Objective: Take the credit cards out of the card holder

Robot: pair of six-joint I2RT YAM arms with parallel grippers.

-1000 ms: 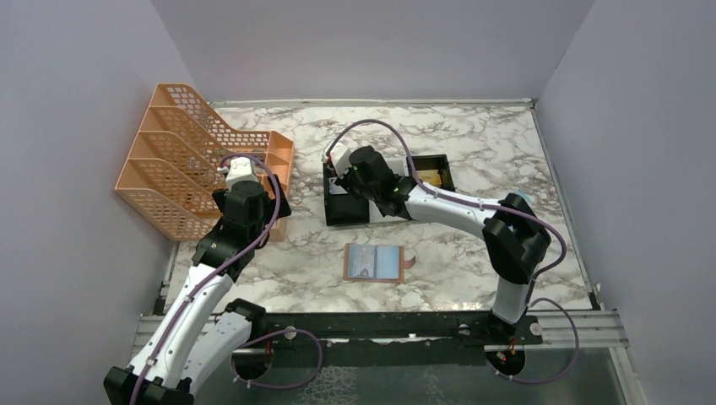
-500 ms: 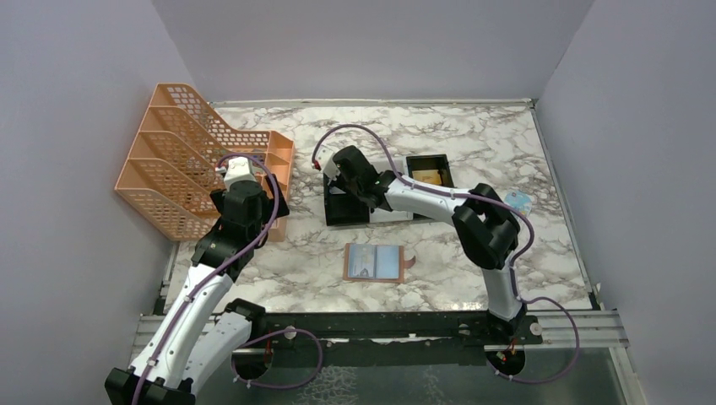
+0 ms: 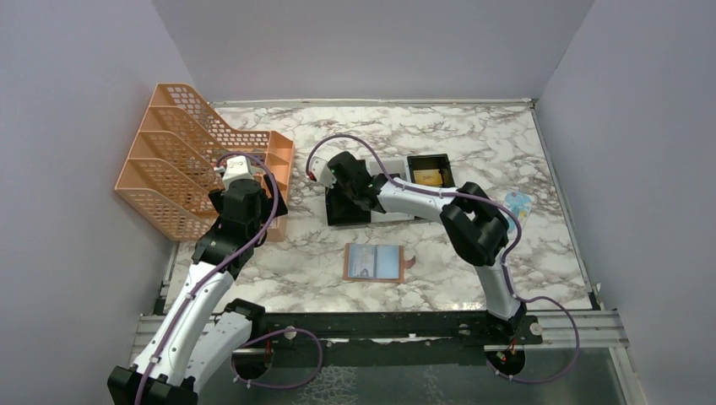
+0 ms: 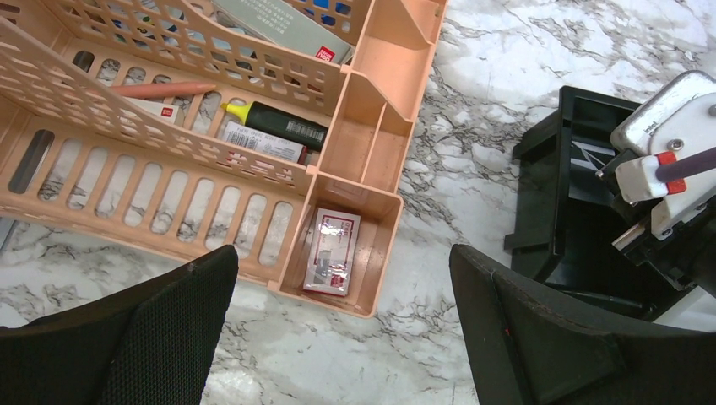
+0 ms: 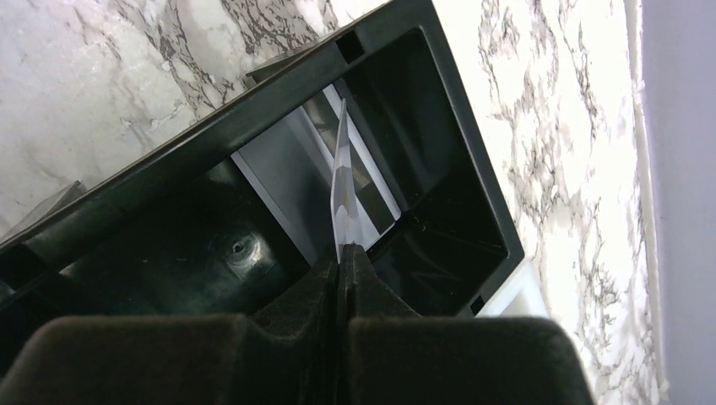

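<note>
Plainly, the right end effector (image 5: 342, 253) is clamped tight on 1 credit card (image 5: 341, 181), a greyish-silver one seen edge-on. It holds only the card's near end, and the rest pokes out over an end compartment of the black tray (image 5: 460, 118). I cannot tell whether the far tip touches the tray floor. Pale strips on that floor may be another card or only glare.

The card looks light, stiff and slick, and very thin. A pinch across its 2 flat faces, as here, suits it. So little of it is gripped that it could pivot or slide if it knocks a wall, so I would let it go low over the compartment.

The card holder (image 3: 374, 262) lies open on the desk (image 3: 473, 143) near the arms, blue lining up and well apart from the tray. The top view is too small to show whether its pockets hold more cards. It is soft leather and would likely lift along with a card unless pinned.

The left end effector (image 4: 342, 253) hangs with its fingers wide apart and holds nothing, above the corner of the orange rack (image 4: 371, 143).
</note>
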